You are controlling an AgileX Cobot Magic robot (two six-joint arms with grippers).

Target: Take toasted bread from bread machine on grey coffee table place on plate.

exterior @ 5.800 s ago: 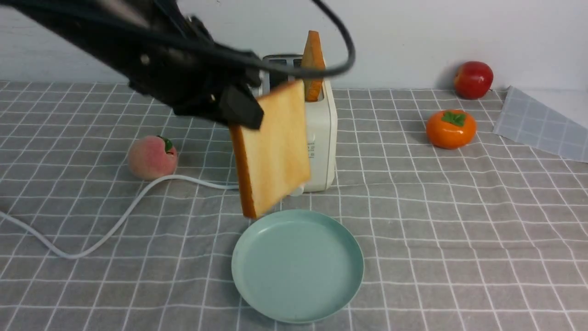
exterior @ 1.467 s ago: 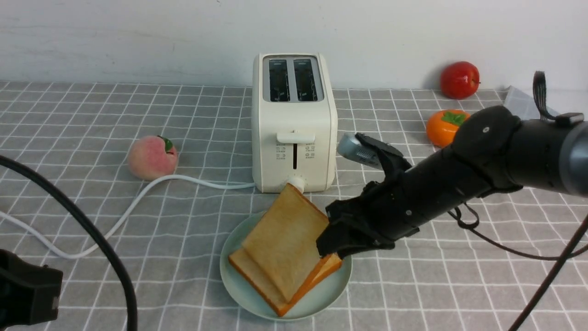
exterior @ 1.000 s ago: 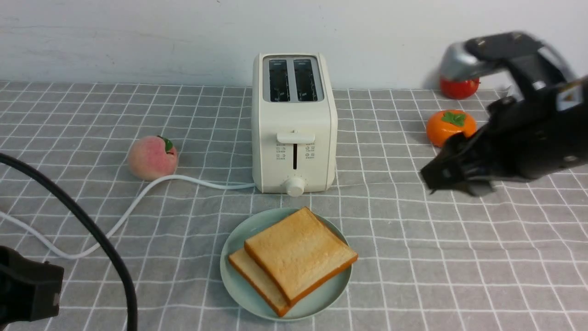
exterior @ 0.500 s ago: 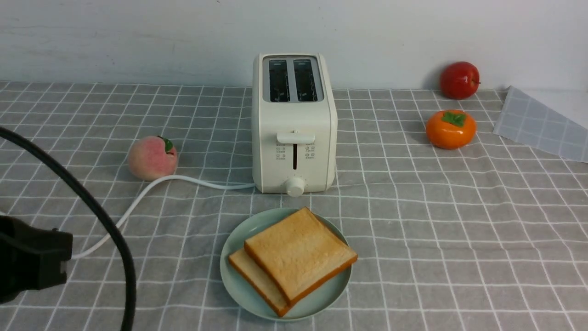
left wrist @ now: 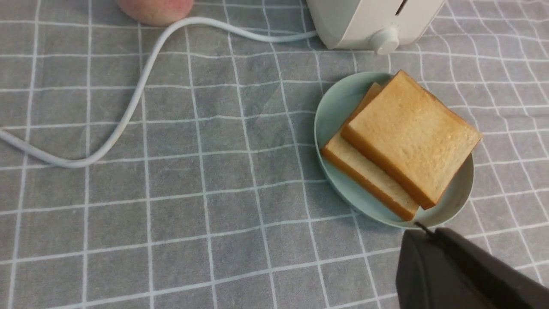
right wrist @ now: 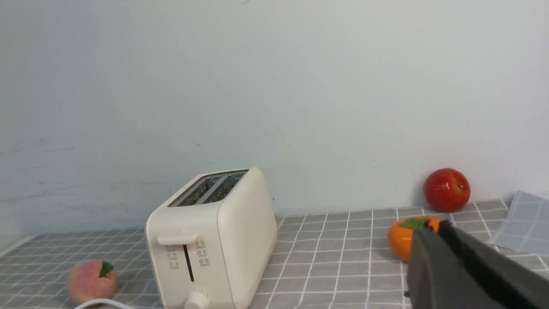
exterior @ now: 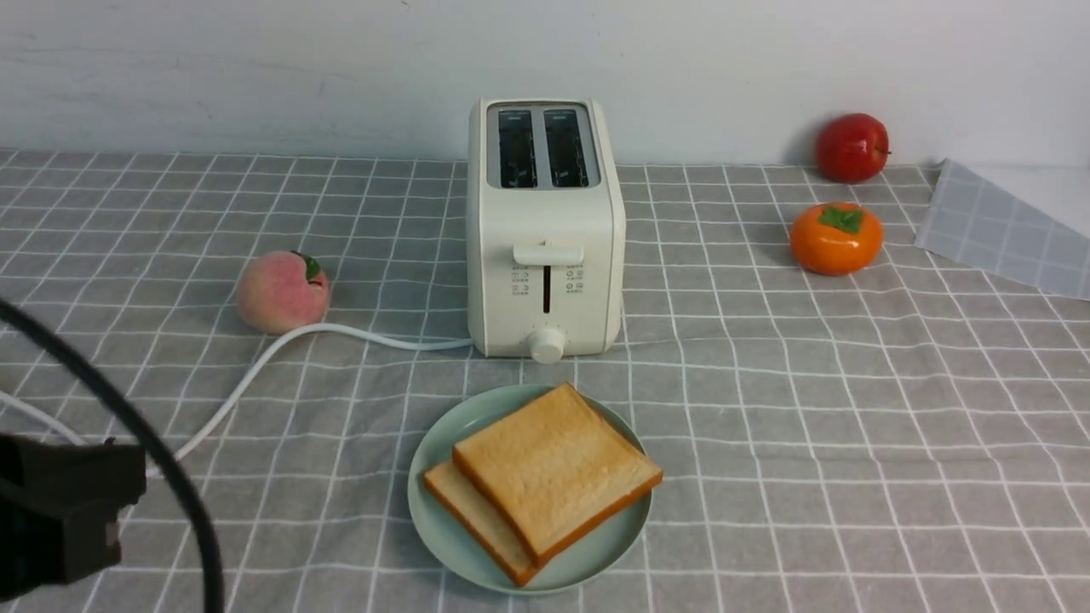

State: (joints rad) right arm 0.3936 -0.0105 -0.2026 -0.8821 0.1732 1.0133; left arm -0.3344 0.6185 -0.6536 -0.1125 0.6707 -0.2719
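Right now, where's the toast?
In the front view, both slices of toasted bread lie stacked on the plate, near the middle of the grey coffee table, just in front of the bread machine.

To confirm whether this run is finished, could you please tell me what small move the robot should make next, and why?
Probably only ease the left gripper back from the plate and stop. Both slices of toasted bread lie stacked on the plate, the bread machine's slots look empty, and the gripper shows nothing in it.
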